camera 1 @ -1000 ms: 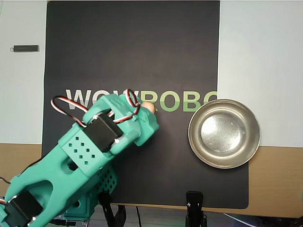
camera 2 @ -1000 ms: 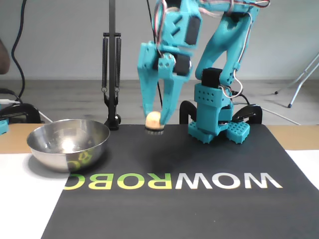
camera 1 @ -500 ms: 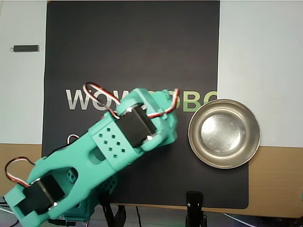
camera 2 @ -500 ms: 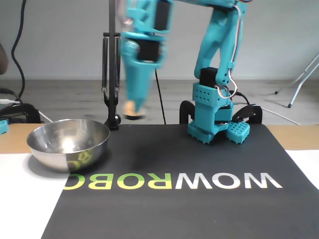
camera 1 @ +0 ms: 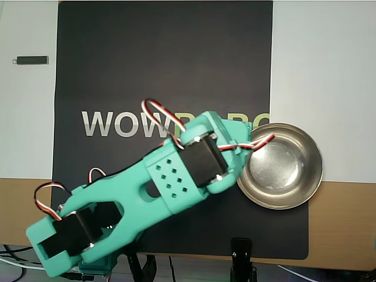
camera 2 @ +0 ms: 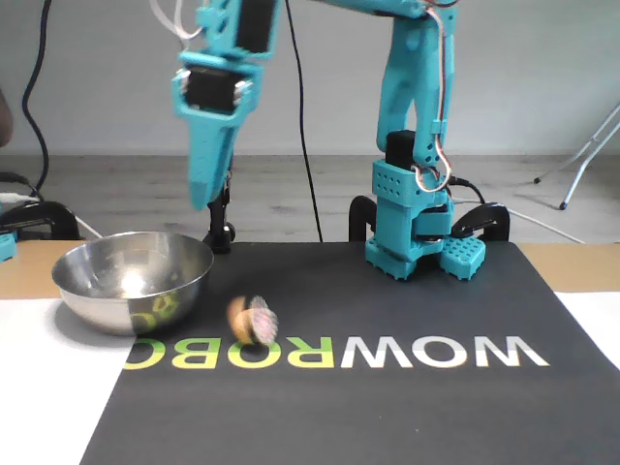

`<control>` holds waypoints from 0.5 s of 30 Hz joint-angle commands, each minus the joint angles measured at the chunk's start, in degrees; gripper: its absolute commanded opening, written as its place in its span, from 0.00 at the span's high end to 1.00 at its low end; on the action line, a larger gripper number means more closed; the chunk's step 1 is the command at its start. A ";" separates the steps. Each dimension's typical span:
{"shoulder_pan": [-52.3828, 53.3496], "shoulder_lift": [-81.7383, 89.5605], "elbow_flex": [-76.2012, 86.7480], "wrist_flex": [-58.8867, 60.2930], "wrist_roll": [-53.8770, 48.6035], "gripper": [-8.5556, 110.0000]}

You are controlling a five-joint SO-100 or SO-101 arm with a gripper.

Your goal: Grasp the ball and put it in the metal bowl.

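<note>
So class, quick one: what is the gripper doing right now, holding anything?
Gripper: holding nothing; open or shut cannot be told. The ball is blurred on the mat beside the metal bowl.

You get one overhead view straight down and one low fixed view facing the arm's base (camera 2: pixel 415 228) — both share the black mat (camera 1: pixel 164 70).

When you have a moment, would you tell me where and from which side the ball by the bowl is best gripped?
Grip the ball across its widest middle, coming straight down from above. It is a rounded wooden knob with bristles on one side, so only the equator holds. The fixed view shows it blurred, low on the mat, right of the metal bowl; probably wait until it settles.
</note>
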 commanded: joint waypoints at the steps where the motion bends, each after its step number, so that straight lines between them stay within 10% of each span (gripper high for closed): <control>1: 0.70 -1.76 -4.48 0.18 0.26 0.60; 15: -8.70 -8.35 -3.60 0.18 -0.18 0.60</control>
